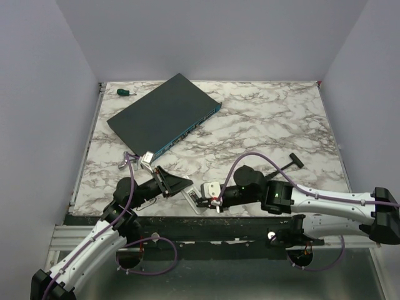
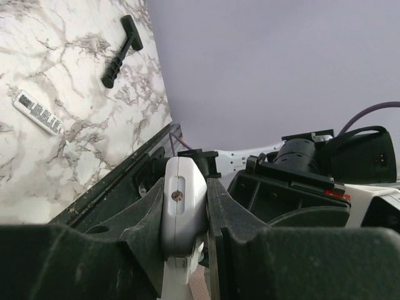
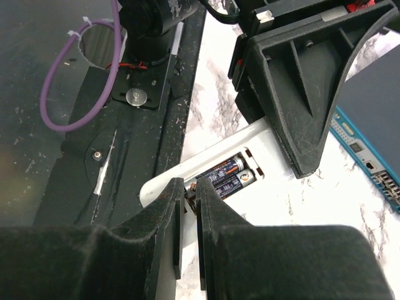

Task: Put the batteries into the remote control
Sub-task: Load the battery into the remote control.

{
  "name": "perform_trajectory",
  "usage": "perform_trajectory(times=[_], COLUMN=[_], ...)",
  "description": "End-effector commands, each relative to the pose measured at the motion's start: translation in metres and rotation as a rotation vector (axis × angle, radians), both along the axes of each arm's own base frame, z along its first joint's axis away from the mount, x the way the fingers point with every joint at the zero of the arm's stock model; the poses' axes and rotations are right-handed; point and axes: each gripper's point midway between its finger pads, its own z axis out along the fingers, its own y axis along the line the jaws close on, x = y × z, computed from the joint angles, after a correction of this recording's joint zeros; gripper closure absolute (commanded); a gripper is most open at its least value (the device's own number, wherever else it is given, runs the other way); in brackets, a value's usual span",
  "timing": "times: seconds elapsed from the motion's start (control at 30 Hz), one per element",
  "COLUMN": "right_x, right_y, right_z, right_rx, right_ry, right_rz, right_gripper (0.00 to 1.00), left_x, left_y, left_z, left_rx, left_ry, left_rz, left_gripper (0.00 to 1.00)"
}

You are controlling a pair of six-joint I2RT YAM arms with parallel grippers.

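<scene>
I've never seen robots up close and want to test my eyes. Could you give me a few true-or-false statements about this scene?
1. The left gripper clamps the remote. True.
2. The remote's battery bay is empty. False: two batteries lie in it.
3. The right gripper holds the T-shaped tool. False: the tool lies on the table, apart from both grippers.
4. The dark box lies farther back, apart from the remote. True.
5. A green screwdriver lies near the far left corner. True.
</scene>
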Motion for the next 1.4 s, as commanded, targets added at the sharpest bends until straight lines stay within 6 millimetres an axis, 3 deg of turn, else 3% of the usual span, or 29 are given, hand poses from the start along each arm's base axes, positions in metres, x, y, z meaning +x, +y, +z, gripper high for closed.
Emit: perform_trajectory(times=[0.0,0.57,0.67,0.8,0.9,1.0,1.1,1.23,1.37], right_x=[0.013,0.016,0.014,0.007,0.004,0.019,0.036,0.07,0.086], right_y=[0.003,0.011,0.01,0.008,0.005,-0.008,-0.033,-0.079,-0.116], right_z=[0.0,-0.015,-0.003,0.029,0.058,0.068,0.052,0.032,-0.001], right_rx=[-0.036,-0.117,-0.091,0.007,0.132,0.241,0.303,0.4,0.245], right_ry=[0.017,0.08,0.079,0.071,0.07,0.121,0.268,0.535,0.576], right_rz=[-0.037,-0.003,0.001,0.027,0.014,-0.137,-0.355,-0.77,-1.058], right_gripper=[0.84,0.96,0.96,0.94,0.84,0.63,0.43,0.37,0.31], left_x=[-0.008,-0.007,-0.005,-0.001,0.004,0.005,0.005,0.006,0.007], left_y=[0.0,0.001,0.001,0.003,0.006,0.008,0.011,0.017,0.017], left_z=[0.027,0.033,0.027,0.016,0.008,0.005,0.001,-0.007,-0.009], left_rx=[-0.025,0.004,0.027,0.073,0.11,0.112,0.129,0.158,0.179], left_ry=[-0.08,-0.112,-0.112,-0.119,-0.116,-0.11,-0.105,-0.091,-0.093], left_rz=[-0.027,-0.021,-0.013,0.012,0.039,0.053,0.069,0.099,0.094], left_gripper=[1.0,1.0,1.0,1.0,1.0,1.0,1.0,1.0,1.0])
